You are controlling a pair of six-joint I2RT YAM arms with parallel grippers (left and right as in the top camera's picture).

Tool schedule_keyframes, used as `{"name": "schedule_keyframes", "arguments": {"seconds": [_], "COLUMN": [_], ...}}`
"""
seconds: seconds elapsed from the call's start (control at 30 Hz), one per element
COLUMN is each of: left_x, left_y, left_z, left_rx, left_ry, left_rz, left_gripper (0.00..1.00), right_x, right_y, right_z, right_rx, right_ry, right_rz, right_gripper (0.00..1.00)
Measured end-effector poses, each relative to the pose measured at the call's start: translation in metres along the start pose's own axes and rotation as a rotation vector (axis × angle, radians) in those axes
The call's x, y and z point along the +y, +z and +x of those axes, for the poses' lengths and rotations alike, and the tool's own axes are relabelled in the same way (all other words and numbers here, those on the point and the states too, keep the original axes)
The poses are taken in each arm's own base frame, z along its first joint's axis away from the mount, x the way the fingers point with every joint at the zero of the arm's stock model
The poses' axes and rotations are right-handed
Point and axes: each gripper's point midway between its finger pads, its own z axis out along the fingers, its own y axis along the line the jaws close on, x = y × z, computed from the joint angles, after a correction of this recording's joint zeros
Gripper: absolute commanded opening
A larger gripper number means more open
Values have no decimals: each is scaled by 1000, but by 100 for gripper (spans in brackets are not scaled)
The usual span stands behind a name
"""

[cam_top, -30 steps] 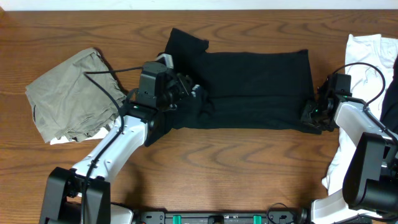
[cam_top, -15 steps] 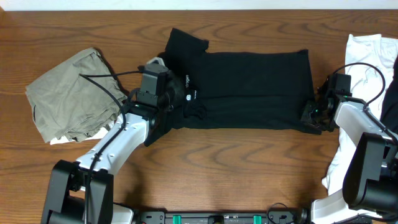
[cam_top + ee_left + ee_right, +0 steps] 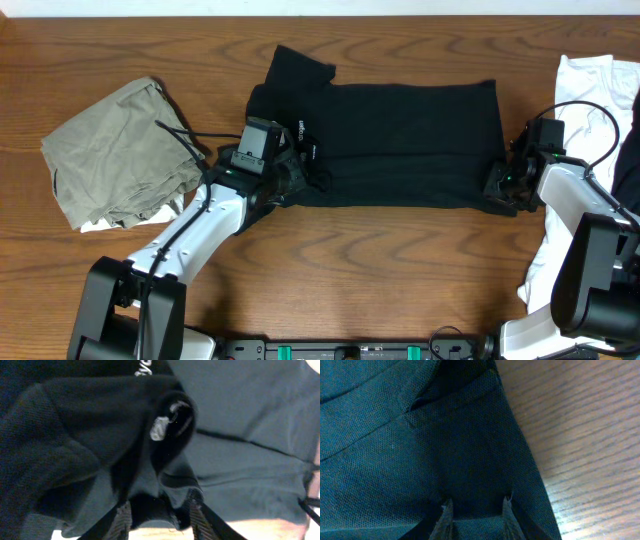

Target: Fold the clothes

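- Table (image 3: pixel 400 260): the shirt (image 3: pixel 410 140) lies mid-table, spread sideways, with its left end bunched. An olive piece (image 3: pixel 115 150) lies to the left and a white piece (image 3: pixel 590 90) to the right, both apart from it.
- Step, as judged: folding the shirt's left end inward.
- Left gripper (image 3: pixel 160 510): fingers parted about bunched cloth; whether it grips cannot be told.
- Right gripper (image 3: pixel 476 510): pinching the shirt's right corner.
- Next move calls for flattening the bunch.

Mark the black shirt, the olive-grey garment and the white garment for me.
black shirt (image 3: pixel 420 140), overhead view, middle of its flat, spread body.
olive-grey garment (image 3: pixel 110 150), overhead view, centre of the crumpled pile.
white garment (image 3: pixel 590 82), overhead view, its upper part.
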Motion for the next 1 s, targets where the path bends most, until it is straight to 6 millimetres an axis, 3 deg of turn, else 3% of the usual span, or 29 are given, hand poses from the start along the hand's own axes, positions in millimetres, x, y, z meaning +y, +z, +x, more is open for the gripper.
{"name": "schedule_keyframes", "arguments": {"seconds": [0.23,0.47,0.57,0.7,0.87,0.9,1.0], "left_x": [13,23,18,-3,-65,-76,-86], "left_y": [3,27,36,38,24,19,9], "left_z": [-8,-1,1,-4,-31,-38,-52], "left_rx": [-50,-11,5,-8,-102,-132,-209], "left_ry": [1,0,5,29,103,116,120], "left_rz": [-71,-95,-65,29,307,349,374], "left_gripper": [43,43,6,6,6,8,30], "right_x": [-1,-1,-1,-1,-1,-1,-1], "right_y": [0,-1,-1,-1,-1,-1,-1], "right_z": [3,3,3,4,4,4,4], "right_rx": [11,11,11,14,14,14,14], "right_ry": [1,1,1,0,0,0,0], "right_rz": [3,3,3,3,3,3,3], "right_gripper": [32,32,32,32,32,32,32]}}
